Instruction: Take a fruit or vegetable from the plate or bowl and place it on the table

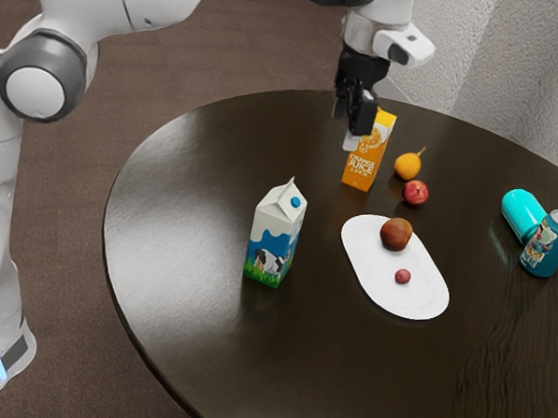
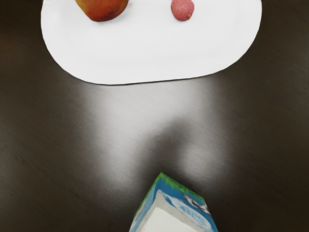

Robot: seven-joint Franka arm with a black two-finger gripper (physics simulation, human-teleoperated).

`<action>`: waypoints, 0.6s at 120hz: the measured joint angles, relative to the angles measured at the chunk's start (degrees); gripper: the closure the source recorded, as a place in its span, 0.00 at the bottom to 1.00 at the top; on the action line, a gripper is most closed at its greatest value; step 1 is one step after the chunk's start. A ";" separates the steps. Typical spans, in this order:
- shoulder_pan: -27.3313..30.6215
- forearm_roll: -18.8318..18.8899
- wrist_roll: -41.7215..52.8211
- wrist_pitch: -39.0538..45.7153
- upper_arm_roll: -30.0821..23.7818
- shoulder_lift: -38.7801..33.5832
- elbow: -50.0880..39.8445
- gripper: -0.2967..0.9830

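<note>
Plainly, a round red-brown fruit on a smooth white oval plate.
I can't tell whether my black claw is clenched.

We're looking at what is seeming like a home's dining spot: a round, dark wooden worktop is sitting above a brown floor, a rough pale wall is rising behind, and milk, orange juice and a plate of fruit are waiting.

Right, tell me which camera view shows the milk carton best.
The exterior view: the milk carton is whole there, with its blue cap and cow picture plain. The wrist view catches part of it, cut off at the lower edge.
</note>
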 joint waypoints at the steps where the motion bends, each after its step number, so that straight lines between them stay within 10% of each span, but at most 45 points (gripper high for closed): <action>1: 0.05 0.01 0.11 0.14 -0.02 0.08 0.00 0.23; 72: 3.00 0.22 10.15 17.84 0.20 15.97 3.87 0.23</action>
